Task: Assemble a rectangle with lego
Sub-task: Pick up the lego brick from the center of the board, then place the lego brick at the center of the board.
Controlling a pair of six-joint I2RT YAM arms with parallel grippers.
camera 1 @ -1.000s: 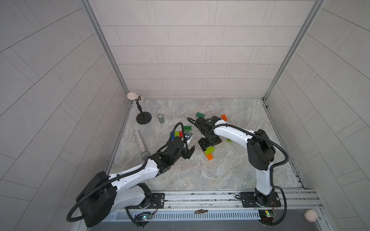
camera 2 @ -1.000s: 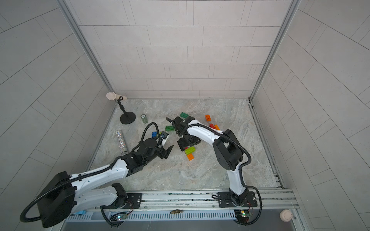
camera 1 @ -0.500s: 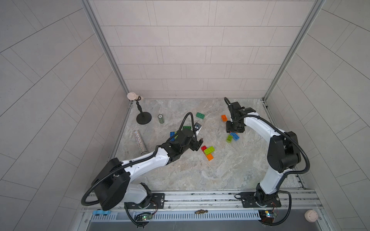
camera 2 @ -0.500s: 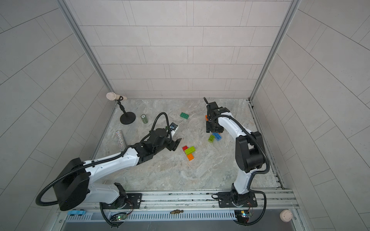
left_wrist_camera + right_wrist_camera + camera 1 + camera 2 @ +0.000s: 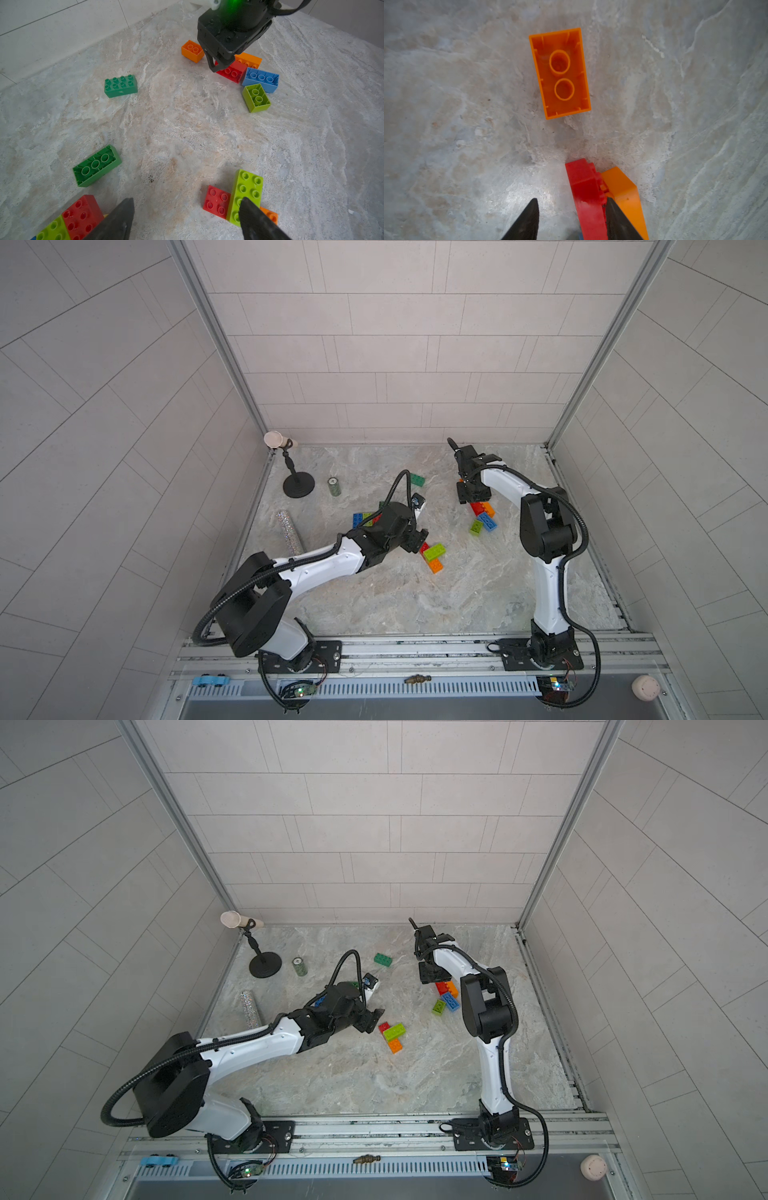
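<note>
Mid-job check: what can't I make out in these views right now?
Brick cluster by the left arm: in both top views the arm covers most of it; count unclear.
Right gripper, contact with the red brick: right wrist view's edge cuts the fingers; top views show only its back.
Green can label: too small, top views.

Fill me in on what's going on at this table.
Two robot arms are meant to assemble a lego rectangle on the marble tabletop. The right end effector is low over the far cluster, jaws straddling a red brick that lies beside an orange brick, not clamped. The left end effector hangs open and empty next to a lime brick with a square red brick against it. Others, like a dark green brick, lie scattered. No finished rectangle shows.
</note>
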